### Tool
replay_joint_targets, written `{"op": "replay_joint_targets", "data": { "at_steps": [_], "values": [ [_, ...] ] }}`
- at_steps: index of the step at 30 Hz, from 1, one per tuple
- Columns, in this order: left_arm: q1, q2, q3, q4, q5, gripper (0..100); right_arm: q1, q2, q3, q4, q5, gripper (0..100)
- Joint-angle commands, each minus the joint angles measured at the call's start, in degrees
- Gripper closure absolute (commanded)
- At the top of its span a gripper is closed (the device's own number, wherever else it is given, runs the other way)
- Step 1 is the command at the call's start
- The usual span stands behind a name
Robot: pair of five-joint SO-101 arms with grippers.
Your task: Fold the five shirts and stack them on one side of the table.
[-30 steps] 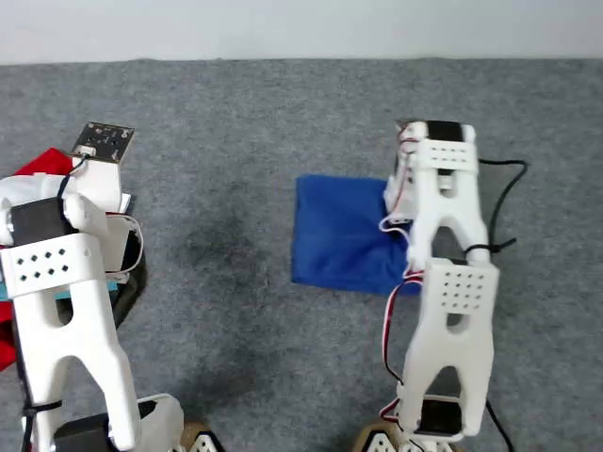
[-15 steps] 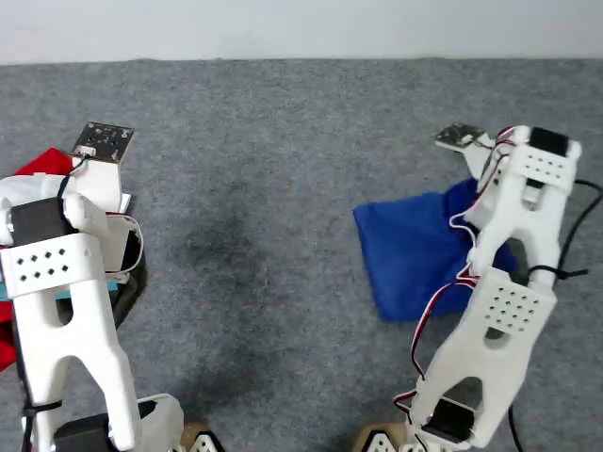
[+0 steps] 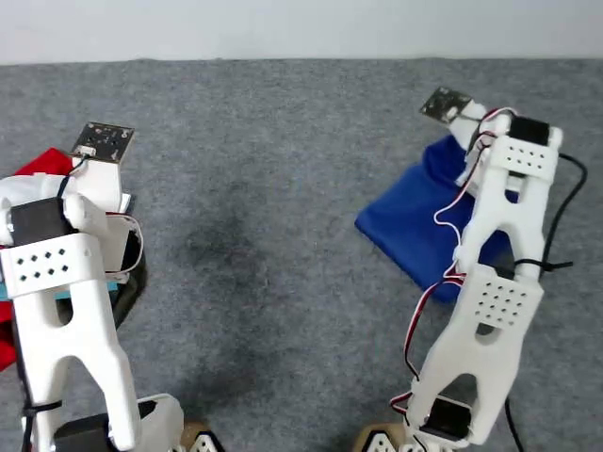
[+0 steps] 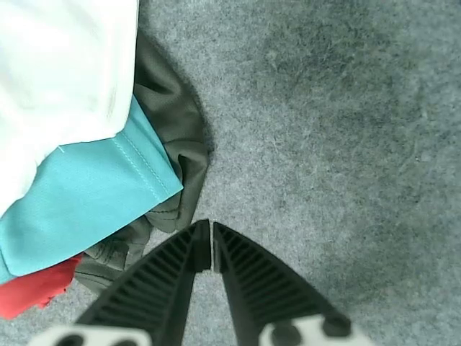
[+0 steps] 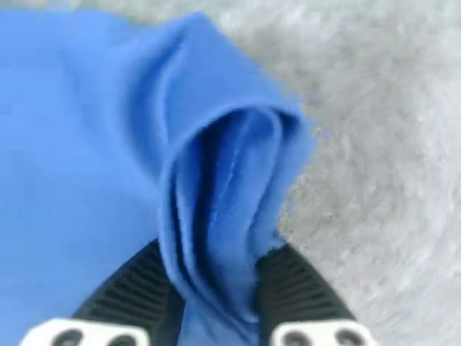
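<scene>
A folded blue shirt (image 3: 415, 221) lies on the grey table at the right, partly under the right arm. In the right wrist view my right gripper (image 5: 216, 285) is shut on a bunched fold of the blue shirt (image 5: 209, 194). At the left edge lies a pile of shirts: white (image 4: 50, 86), teal (image 4: 79, 202), dark olive (image 4: 169, 137) and red (image 4: 32, 299). My left gripper (image 4: 211, 249) hovers shut over bare table just beside that pile, holding nothing. The red shirt (image 3: 42, 162) peeks out behind the left arm in the high view.
The table is covered in grey carpet-like cloth (image 3: 254, 235), with open room in the middle between the two arms. A pale wall (image 3: 301, 28) runs along the table's far edge. A black cable (image 3: 565, 202) trails beside the right arm.
The right arm has dragged the blue shirt from the table's middle toward the far right, turning it as it went. The left arm has stayed still.
</scene>
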State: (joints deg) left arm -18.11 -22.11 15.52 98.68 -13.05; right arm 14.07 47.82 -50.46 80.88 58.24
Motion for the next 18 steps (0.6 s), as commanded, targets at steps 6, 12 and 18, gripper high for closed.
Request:
{"op": "replay_joint_targets", "data": {
  "at_steps": [6,12,18],
  "values": [
    [-0.09,-2.11,-0.40,-0.44,-0.18,99,-1.71,-1.19,-11.25,8.57,-34.11,71.2],
    [-0.09,-2.11,-0.40,-0.53,-0.18,99,-3.30,-0.75,-17.41,18.33,-52.22,71.2],
    [-0.09,-2.11,-0.40,-0.44,-0.18,99,-2.15,-1.36,-15.21,22.20,-64.35,74.7]
  ]
}}
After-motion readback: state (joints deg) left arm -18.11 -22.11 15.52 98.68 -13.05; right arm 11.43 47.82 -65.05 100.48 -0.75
